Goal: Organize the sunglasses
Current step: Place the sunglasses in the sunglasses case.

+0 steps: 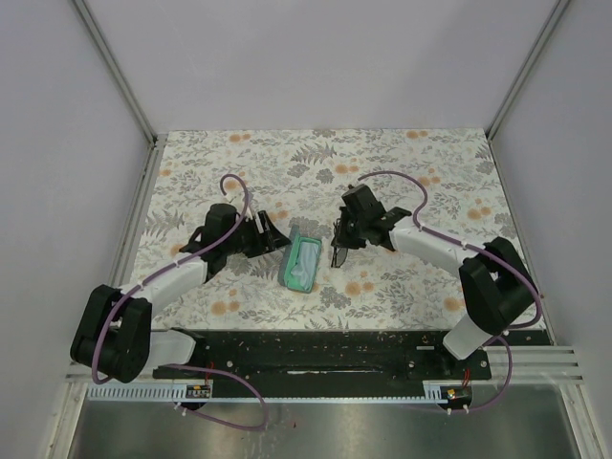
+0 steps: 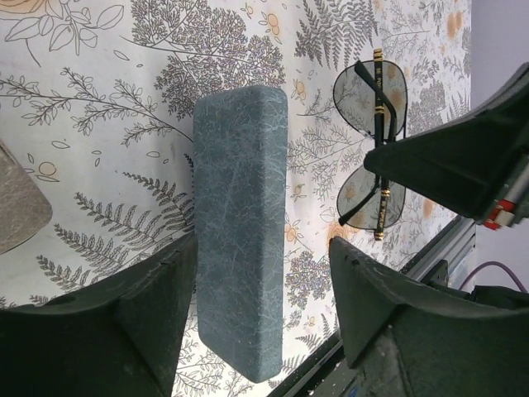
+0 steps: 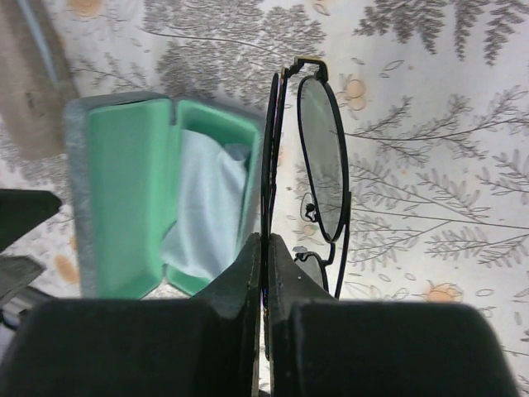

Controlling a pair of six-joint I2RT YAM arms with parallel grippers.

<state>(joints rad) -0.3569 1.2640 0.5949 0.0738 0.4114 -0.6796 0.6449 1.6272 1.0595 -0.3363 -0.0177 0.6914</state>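
The thin dark wire-frame sunglasses (image 3: pixel 322 165) hang from my right gripper (image 3: pixel 266 240), which is shut on one temple arm. In the top view the right gripper (image 1: pixel 342 239) holds them (image 1: pixel 338 254) just right of the open blue-grey case (image 1: pixel 301 263). The case has a green lining (image 3: pixel 132 198) and a light-blue cloth (image 3: pixel 207 207) lies inside it. My left gripper (image 1: pixel 274 236) is open beside the case's upper left edge. In the left wrist view its fingers straddle the case's grey shell (image 2: pixel 240 223), and the sunglasses (image 2: pixel 372 141) show beyond it. The white-framed sunglasses are out of view.
A tan hard case shows at the edge of the left wrist view (image 2: pixel 16 198) and at the top left of the right wrist view (image 3: pixel 29 74). The floral table cover (image 1: pixel 411 182) ends at a black rail (image 1: pixel 316 349) in front. White walls enclose the sides.
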